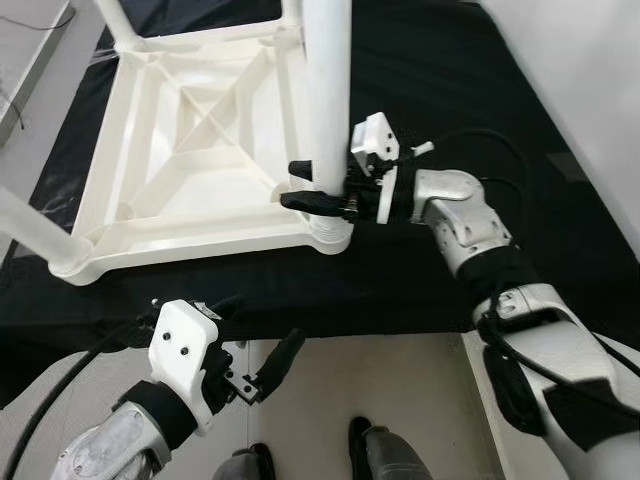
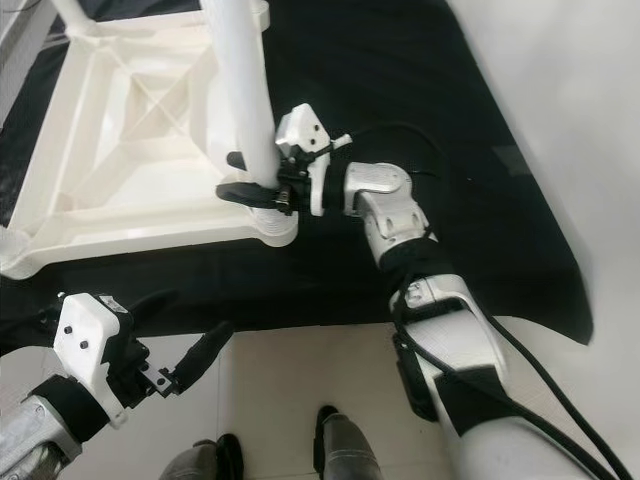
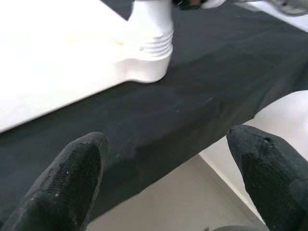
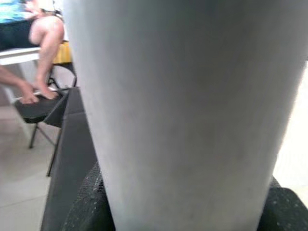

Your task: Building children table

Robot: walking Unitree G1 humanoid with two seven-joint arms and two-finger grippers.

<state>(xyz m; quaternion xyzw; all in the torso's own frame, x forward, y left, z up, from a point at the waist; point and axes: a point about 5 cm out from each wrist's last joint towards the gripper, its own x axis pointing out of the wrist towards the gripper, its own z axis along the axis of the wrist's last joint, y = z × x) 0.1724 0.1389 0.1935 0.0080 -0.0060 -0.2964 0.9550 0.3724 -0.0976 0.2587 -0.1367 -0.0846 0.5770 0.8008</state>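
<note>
Upturned white plastic children's table top (image 1: pixel 190 150) lies on a black cloth (image 1: pixel 450 80) spread over a work table, its ribbed underside facing up, sitting toward ten o'clock in the head view. A tall white plastic table leg (image 1: pixel 328 90) stands upright in the corner socket (image 1: pixel 328 232) nearest the robot, rising out past twelve o'clock. The right end effector (image 1: pixel 315 185) reaches in from three o'clock and is clamped around that leg just above the socket, one black finger on either side of the tube. Its wrist camera agrees: the pale tube sits right between the two textured black fingertips (image 4: pixel 86 207), touching both. Behind it at about nine o'clock, a seated person's legs (image 4: pixel 45 43) and a dark folding chair (image 4: pixel 41 108) are visible.

Another white leg (image 1: pixel 35 232) stands in the socket at nine o'clock, and a third (image 1: pixel 115 22) at eleven o'clock.

The left end effector (image 1: pixel 270 375) hovers low at seven o'clock over the pale tiled floor (image 1: pixel 400 390), just short of the cloth's edge, fingers spread apart and holding nothing. From its wrist camera the threaded corner socket (image 3: pixel 147 60) lies ahead, well apart from the fingertips (image 3: pixel 72 178). A person's feet in dark shoes (image 1: pixel 370 445) show at six o'clock.
</note>
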